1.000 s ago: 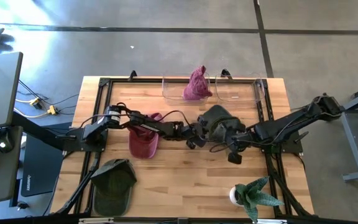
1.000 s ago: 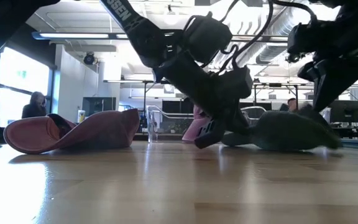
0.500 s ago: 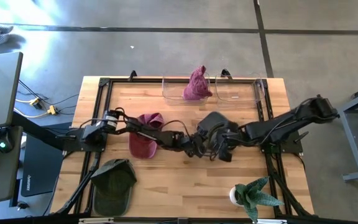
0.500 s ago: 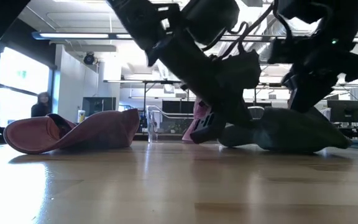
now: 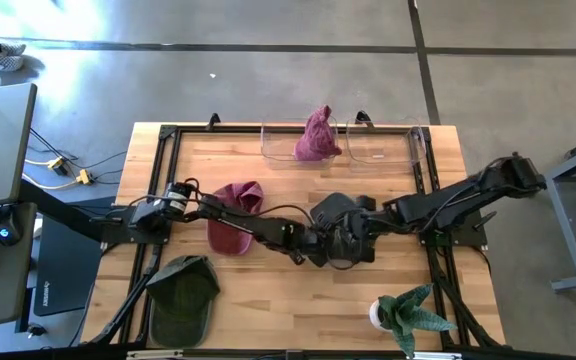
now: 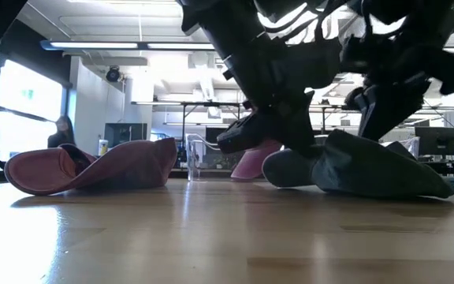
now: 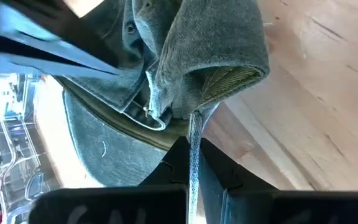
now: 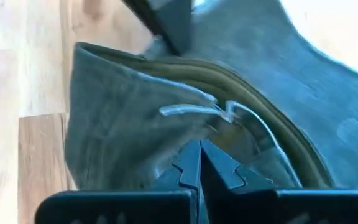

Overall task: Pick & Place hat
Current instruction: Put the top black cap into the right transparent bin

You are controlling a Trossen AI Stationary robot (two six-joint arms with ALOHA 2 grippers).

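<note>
Pinching the grey hat [image 5: 343, 238] from opposite sides: left gripper [image 5: 317, 247] on its strap, right gripper [image 5: 366, 226] on its rim, both pressed together.

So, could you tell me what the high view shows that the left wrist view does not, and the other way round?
Only the high view shows the red cap, the dark green cap and the plant. Only the left wrist view shows the left gripper shut on the grey cap's strap. Both show the grey cap on the wooden table.
</note>
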